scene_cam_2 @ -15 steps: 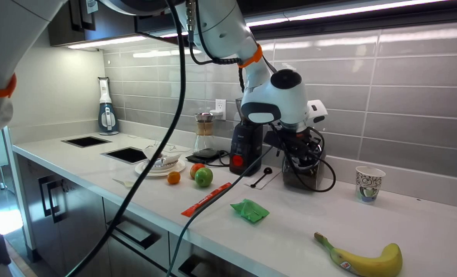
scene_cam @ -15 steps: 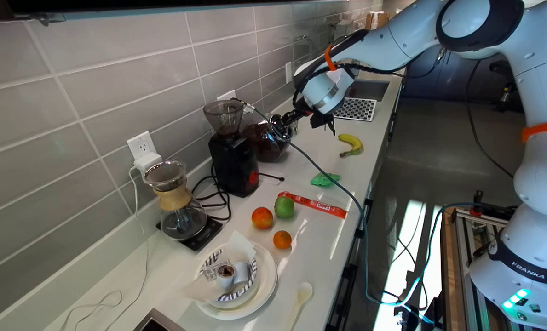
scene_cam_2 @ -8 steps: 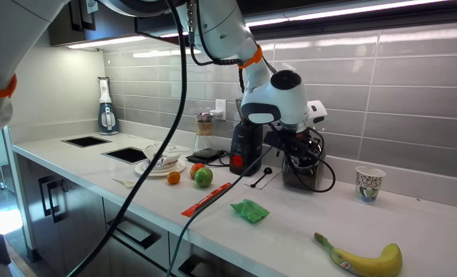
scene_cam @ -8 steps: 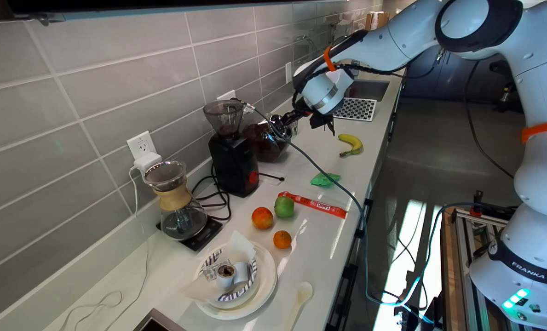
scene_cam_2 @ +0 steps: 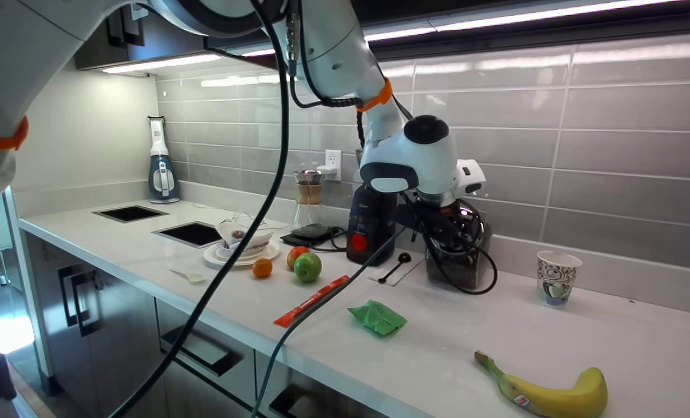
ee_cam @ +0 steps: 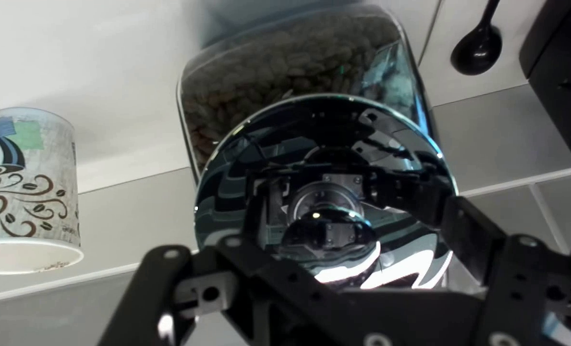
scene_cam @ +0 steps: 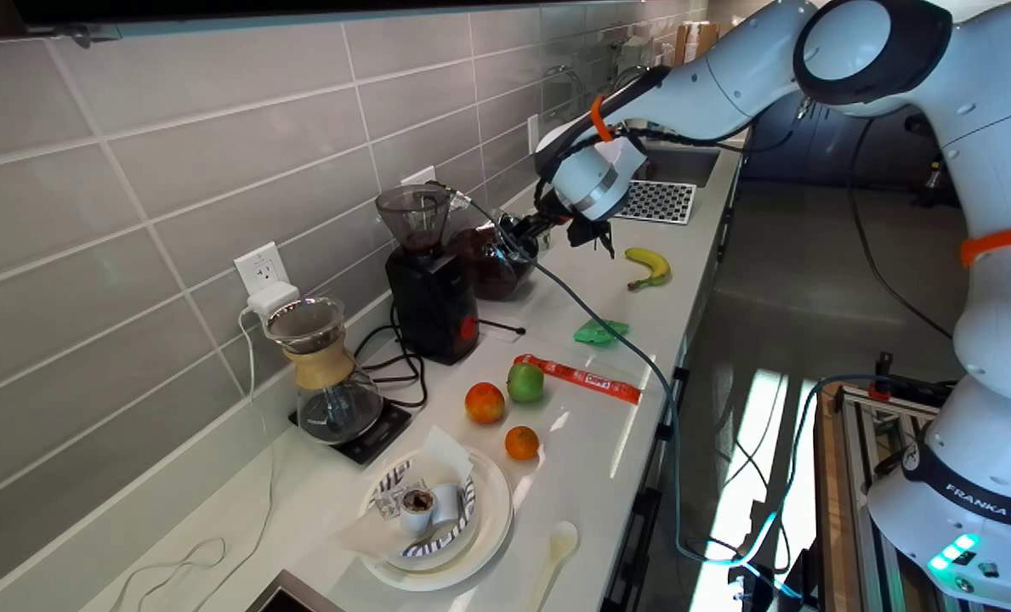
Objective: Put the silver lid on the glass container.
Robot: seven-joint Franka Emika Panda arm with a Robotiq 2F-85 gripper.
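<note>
The silver lid (ee_cam: 395, 227), a mirror-like disc with a round knob (ee_cam: 331, 242), rests over the mouth of the squat glass container (ee_cam: 290, 72). Coffee beans fill that container. Whether the lid sits fully flush all round cannot be told. My gripper (ee_cam: 357, 233) stands open, its fingers apart on either side of the knob with clear space around it. Reflections in the lid blur the fingertips. In both exterior views the container (scene_cam: 486, 268) stands against the tiled wall; my wrist and cables partly cover it and the lid (scene_cam_2: 468, 213).
A black grinder (scene_cam: 433, 297) stands close beside the container, with a black spoon (ee_cam: 477, 50) near it. On the container's opposite side is a paper cup (ee_cam: 28, 192). A green packet (scene_cam_2: 378, 317), red stick packet (scene_cam_2: 311, 302) and banana (scene_cam_2: 553, 392) lie toward the front.
My hand has shifted slightly down and to the left in both exterior views, uncovering a little more of the shiny lid. The container and the other objects have not moved.
</note>
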